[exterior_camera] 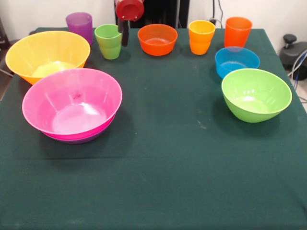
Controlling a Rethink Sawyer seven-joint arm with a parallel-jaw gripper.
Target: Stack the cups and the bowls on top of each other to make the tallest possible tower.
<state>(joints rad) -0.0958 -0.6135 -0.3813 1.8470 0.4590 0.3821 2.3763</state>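
The pink bowl (72,103) sits nested in the purple bowl (79,140), of which only a rim sliver shows; this low pile stands front left. Behind it is the yellow bowl (48,55). Along the far edge stand the purple cup (79,26), light green cup (109,41), orange bowl (157,39), yellow-orange cup (201,37) and orange cup (237,31). At the right, the blue bowl (236,61) stands just behind the light green bowl (255,94). My gripper (125,37) hangs at the top edge between the light green cup and the orange bowl, holding nothing visible.
A dark green cloth (168,167) covers the table. A black device with cables (293,50) stands off the table's right edge. The red end of the arm (129,8) shows at the top.
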